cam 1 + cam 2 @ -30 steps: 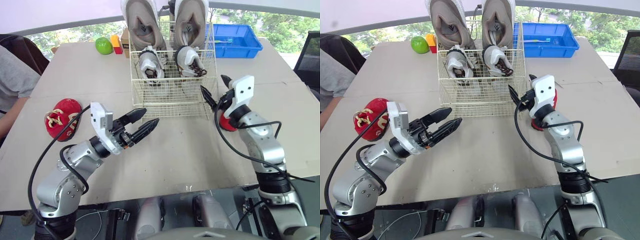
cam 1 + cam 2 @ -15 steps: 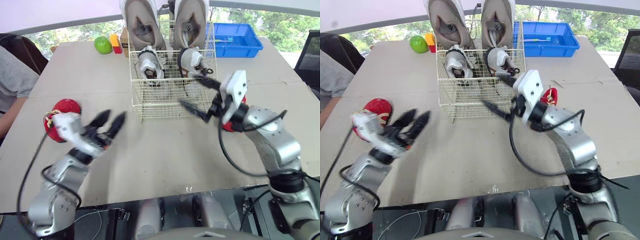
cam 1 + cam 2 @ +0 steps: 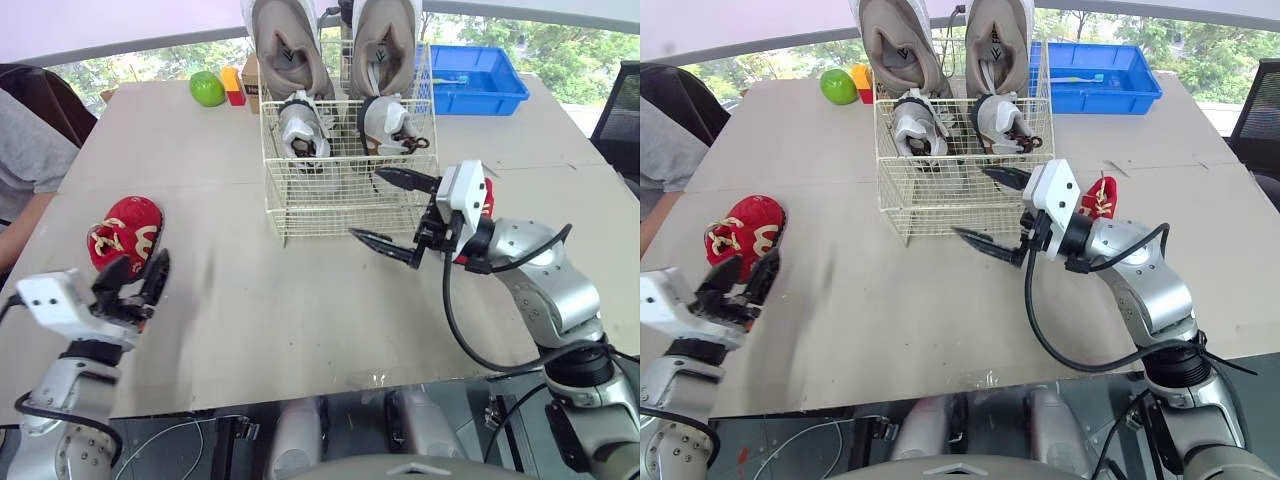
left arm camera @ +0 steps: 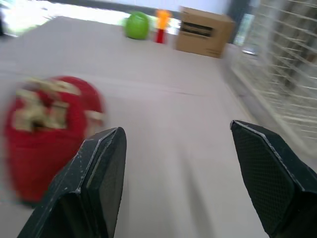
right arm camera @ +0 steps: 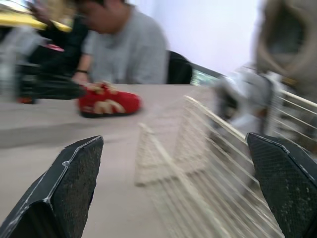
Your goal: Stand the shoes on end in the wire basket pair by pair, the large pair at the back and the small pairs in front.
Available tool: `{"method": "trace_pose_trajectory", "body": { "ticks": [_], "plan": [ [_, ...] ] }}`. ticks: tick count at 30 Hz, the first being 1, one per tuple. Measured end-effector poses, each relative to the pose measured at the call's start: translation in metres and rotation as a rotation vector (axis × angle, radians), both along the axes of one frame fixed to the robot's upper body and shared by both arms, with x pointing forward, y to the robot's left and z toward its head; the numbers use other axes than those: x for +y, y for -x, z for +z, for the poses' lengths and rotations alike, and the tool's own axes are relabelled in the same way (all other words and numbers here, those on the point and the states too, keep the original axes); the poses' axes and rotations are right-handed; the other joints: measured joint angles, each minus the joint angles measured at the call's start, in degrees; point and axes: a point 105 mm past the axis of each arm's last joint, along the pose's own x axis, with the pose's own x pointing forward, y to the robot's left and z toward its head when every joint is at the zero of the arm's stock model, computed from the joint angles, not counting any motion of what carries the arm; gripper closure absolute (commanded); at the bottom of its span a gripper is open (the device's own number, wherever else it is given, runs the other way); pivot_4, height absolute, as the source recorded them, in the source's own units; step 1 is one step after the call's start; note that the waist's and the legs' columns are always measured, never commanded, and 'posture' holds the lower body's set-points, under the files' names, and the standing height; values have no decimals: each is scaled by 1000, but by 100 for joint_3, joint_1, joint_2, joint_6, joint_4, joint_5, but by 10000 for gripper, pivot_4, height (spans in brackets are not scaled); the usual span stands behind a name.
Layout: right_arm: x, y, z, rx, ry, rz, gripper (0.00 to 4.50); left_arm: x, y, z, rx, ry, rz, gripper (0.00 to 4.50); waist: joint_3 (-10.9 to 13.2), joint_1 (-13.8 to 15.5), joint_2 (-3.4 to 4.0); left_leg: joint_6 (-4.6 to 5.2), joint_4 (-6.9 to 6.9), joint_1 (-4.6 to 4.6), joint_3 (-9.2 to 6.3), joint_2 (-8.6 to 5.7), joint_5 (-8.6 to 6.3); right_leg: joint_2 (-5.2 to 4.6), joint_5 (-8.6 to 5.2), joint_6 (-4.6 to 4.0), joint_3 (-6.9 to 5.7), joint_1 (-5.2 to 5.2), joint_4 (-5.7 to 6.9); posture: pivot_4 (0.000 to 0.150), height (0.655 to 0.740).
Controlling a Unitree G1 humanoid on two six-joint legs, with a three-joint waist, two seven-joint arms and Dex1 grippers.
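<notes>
Stowed upright in white wire basket (image 3: 345, 200): large grey shoe pair (image 3: 285, 35) far, small grey shoe pair (image 3: 300, 125) near. Outstanding: small red shoe (image 3: 122, 232) at table (image 3: 300, 310) left, second small red shoe (image 3: 1100, 196) at right. Noted both sets of jaws spread, empty.

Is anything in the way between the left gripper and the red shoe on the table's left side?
Nothing visible. Only bare table lies between the open left gripper and the red shoe.

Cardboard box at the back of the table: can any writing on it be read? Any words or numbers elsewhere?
On the cardboard box: a dark printed line, too blurred to read.
On the red shoe: a gold pattern, no legible letters.
No other readable text.
</notes>
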Motion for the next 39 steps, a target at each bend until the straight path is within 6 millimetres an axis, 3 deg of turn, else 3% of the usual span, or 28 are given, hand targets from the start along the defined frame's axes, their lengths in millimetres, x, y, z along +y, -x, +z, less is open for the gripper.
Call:
{"method": "trace_pose_trajectory", "body": {
  "ticks": [7,12,15,20,21,22,23,25,27,29,31,33,35,39],
  "plan": [
    [-2,9,-8,10,37,47,266,40,-7,-10,140,-92,205,8527,-2,5,-6,0,0,0,5,-4,0,8,1,1,-1,1,-5,1500,7400],
    [-4,10,-11,18,47,29,266,50,-31,-26,233,-84,214,8527,-3,35,-9,-1,-1,-2,4,-4,0,1,1,0,-6,1,-8,1500,7400],
    [-4,12,-10,10,57,20,0,49,-46,-32,249,-67,180,16168,-4,70,-10,-1,-1,-3,3,-4,0,-8,1,0,-8,1,-8,1500,7400],
    [-6,10,-11,14,68,-12,0,53,-50,-30,214,-73,176,36816,-5,97,-10,-5,-3,-2,2,-2,-2,-34,2,-2,-15,0,-7,1500,7400],
    [-7,9,-10,20,67,-28,0,52,-50,-24,134,-20,194,38741,-4,101,-10,-26,-4,-6,5,-4,-15,-48,3,-2,-20,-2,-11,1500,7400],
    [-10,5,-9,29,62,-58,0,46,-54,3,-50,62,209,38741,-3,115,-23,-27,-3,-24,4,-4,-15,-69,4,-2,-36,-10,-10,1500,7400],
    [-10,5,-9,30,62,-60,0,45,-54,10,-80,65,208,38741,-13,123,-52,-29,2,-58,-3,2,-13,-82,7,-5,-67,-29,-10,1500,7400],
    [-9,1,-2,29,60,-71,0,40,-55,57,-281,119,204,38741,-13,142,-69,-44,12,-92,-16,5,-3,-89,16,-14,-96,-45,-8,1500,7400],
    [-11,1,14,25,42,-52,0,24,-55,110,-476,119,129,38741,-11,173,-66,-43,15,-95,-15,-2,-2,-94,18,-12,-111,-42,-8,1500,7400],
    [-17,2,48,-16,21,-30,0,-15,-52,174,-682,69,-52,38741,-8,184,-59,-17,25,-94,-5,-6,12,-94,18,-10,-122,-37,-9,1500,7400],
    [-21,6,70,-54,12,-19,0,-46,-48,197,-749,4,-198,38741,-9,166,-50,-11,23,-80,0,-7,10,-90,19,-9,-122,-19,-21,1500,7400],
    [-26,10,91,-63,22,-4,0,-83,-50,202,-738,-94,-387,38741,-3,138,-37,-2,23,-76,2,-9,6,-68,19,-3,-127,-13,-23,1500,7400],
    [-33,20,129,-83,1,39,0,-133,-55,187,-654,-220,-650,38741,7,126,-21,-1,22,-79,17,-10,6,-46,24,8,-130,-14,-25,1500,7400],
    [-40,40,160,-114,20,82,0,-181,-53,157,-543,-375,-939,38741,9,97,-18,-2,13,-77,17,3,6,-9,24,11,-135,-17,-28,1500,7400]
  ]
}}
